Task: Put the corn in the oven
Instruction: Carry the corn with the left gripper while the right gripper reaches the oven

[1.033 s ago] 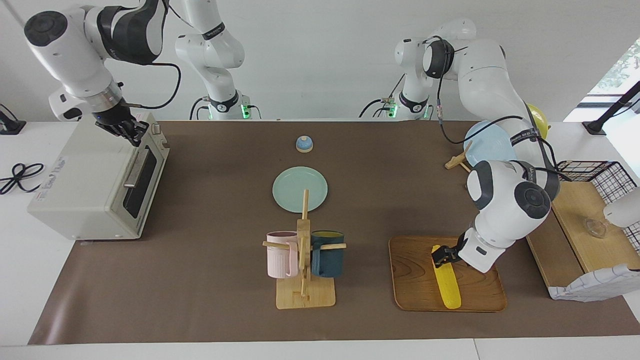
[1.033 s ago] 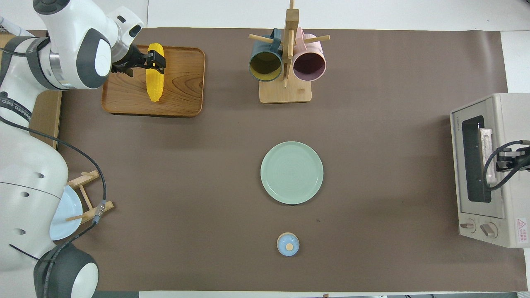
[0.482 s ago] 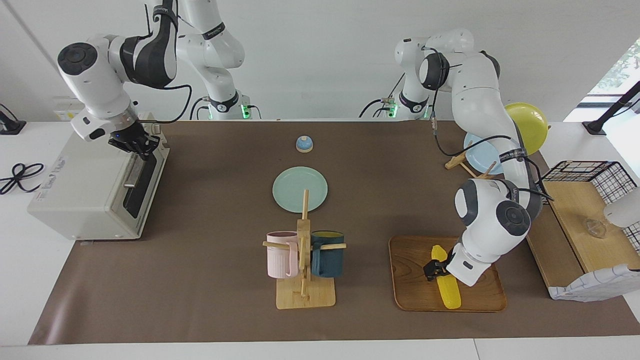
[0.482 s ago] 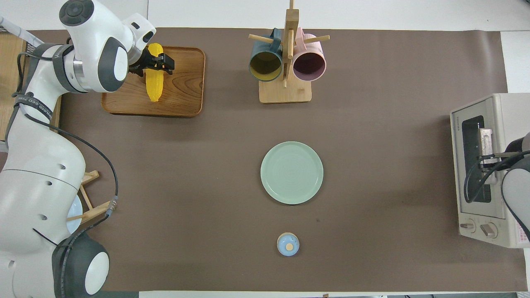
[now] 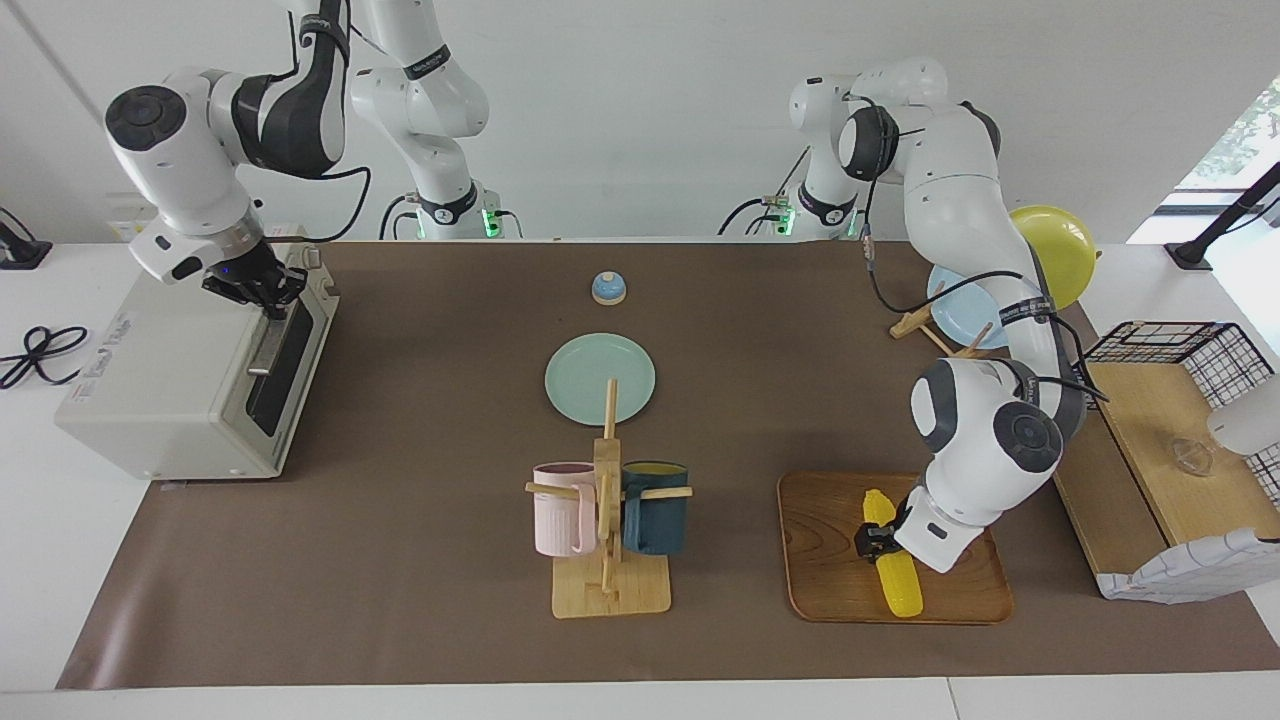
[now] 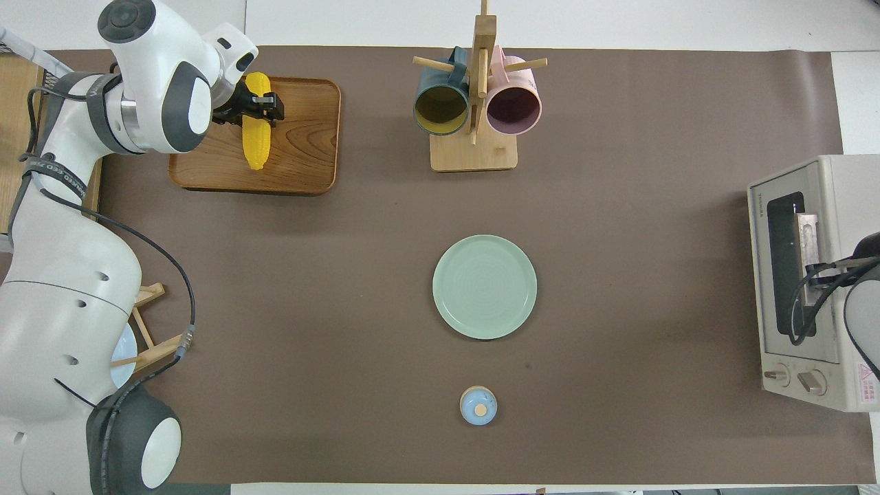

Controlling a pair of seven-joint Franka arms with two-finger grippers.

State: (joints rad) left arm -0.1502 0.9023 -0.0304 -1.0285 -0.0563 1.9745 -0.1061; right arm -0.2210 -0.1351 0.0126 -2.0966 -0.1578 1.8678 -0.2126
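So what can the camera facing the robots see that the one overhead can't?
Only the facing view shows the yellow plate and the wire basket. Only the overhead view looks down into the two mugs. Both show the left gripper closing on the corn, which lies on the wooden tray, and the right gripper at the oven door's handle.

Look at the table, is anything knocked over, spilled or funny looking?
Nothing stands out. The corn lies flat on the wooden tray with the left gripper closing on it. The oven door is closed, the right gripper at its handle. Both mugs hang neatly on the mug rack.
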